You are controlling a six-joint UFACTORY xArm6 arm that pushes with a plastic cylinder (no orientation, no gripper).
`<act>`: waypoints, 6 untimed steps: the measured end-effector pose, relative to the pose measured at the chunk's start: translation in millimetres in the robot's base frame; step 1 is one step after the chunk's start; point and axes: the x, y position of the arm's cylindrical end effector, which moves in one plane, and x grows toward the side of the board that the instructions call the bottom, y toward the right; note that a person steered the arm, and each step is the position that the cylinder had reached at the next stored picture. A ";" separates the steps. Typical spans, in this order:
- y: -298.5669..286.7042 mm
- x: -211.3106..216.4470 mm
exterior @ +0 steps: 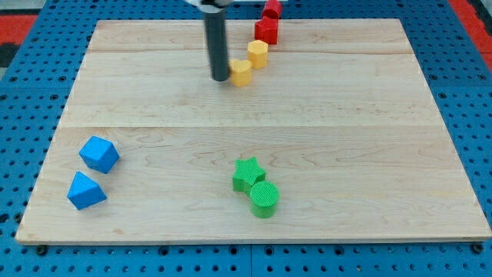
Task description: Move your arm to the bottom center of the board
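My dark rod comes down from the view's top centre and my tip (220, 78) rests on the wooden board (346, 115) in its upper middle. A yellow block (241, 73) sits right beside the tip on its right, touching or nearly so. A yellow hexagon block (257, 54) lies just up and right of it. A red block (266, 30) and a second red block (272, 10) stand at the board's top edge. A green star (247, 174) and a green cylinder (264, 199) sit together at the bottom centre, far below the tip.
Two blue blocks lie at the bottom left: a blue cube (99, 154) and a blue wedge-like block (85, 191). The board rests on a blue perforated surface (31, 108).
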 end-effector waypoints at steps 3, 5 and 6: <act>119.4 197.2; 67.8 249.0; 33.2 246.1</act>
